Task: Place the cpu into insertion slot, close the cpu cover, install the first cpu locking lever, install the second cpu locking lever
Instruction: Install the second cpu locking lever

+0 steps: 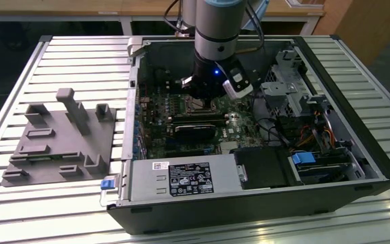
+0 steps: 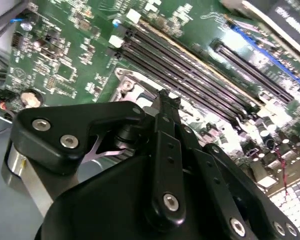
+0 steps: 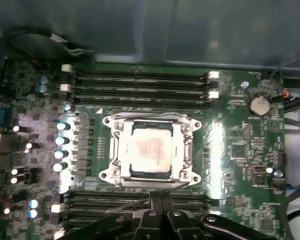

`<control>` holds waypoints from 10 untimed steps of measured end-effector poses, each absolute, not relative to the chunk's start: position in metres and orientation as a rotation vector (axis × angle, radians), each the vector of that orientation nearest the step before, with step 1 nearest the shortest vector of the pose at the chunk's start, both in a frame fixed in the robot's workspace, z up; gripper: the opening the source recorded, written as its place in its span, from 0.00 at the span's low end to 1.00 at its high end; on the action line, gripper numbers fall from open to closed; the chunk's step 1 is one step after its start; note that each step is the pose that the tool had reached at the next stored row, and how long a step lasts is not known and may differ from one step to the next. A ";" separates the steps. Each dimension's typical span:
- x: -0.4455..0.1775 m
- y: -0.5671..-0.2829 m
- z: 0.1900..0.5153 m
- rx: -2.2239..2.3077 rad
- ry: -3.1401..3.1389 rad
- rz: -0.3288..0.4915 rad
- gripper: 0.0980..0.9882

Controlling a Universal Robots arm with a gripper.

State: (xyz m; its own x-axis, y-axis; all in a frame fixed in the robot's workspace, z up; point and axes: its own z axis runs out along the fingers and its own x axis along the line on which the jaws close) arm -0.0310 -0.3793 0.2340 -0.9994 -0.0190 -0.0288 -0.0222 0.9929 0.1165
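The cpu lies flat in the insertion slot on the green motherboard, its pale metal top showing through the window of the cpu cover. The silvery cover frame lies down flat around the chip. My gripper hangs just off the socket's edge, over the memory slots beside it, fingers pressed together with nothing between them. A thin wire, perhaps a locking lever, runs beside the fingertips. In the second wrist view the shut gripper hides most of the socket. In the exterior view the gripper is low inside the case.
The open computer case walls in the motherboard. A grey power supply box sits at its near edge and a drive cage on the exterior view's right. A grey fixture stands on the slatted table.
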 end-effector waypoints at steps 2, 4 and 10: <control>-0.038 -0.380 0.234 -0.032 3.108 0.187 0.01; -0.047 -0.381 0.234 -0.032 3.108 0.192 0.01; -0.053 -0.381 0.227 -0.032 3.108 0.195 0.01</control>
State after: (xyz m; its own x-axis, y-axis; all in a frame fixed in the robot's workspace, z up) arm -0.0529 -0.3806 0.2266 -0.9994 -0.0188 -0.0290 -0.0223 0.9920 0.1246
